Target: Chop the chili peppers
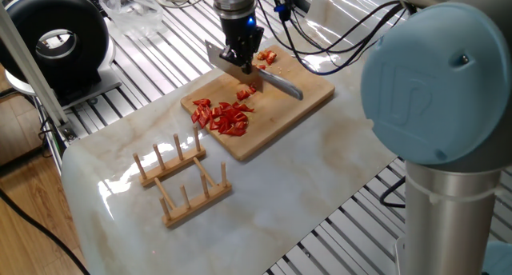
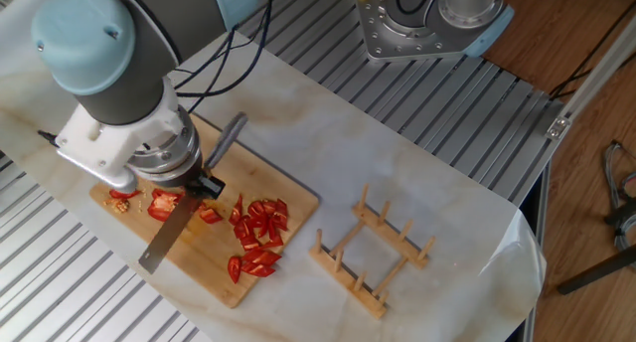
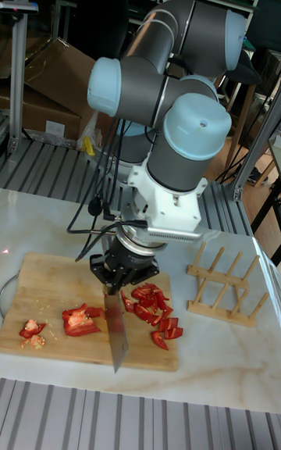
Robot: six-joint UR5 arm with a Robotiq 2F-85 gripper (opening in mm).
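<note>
The chili peppers (image 2: 256, 235) lie on the cutting board (image 2: 283, 192): a heap of small cut bits toward one end and larger uncut pieces (image 3: 80, 319) toward the other. They look light, glossy and soft, likely to slide or roll under a blade, so pressing straight down across the flesh seems best. The end effector (image 2: 206, 183) is closed on the blade of the knife (image 2: 169, 241), next to the handle, wrist pointing down, blade angled over the larger pieces.

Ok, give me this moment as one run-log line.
pincer: shut on knife | blade: raised over cutting board | chili peppers: pile chopped | larger pieces: uncut | rack: untouched
</note>
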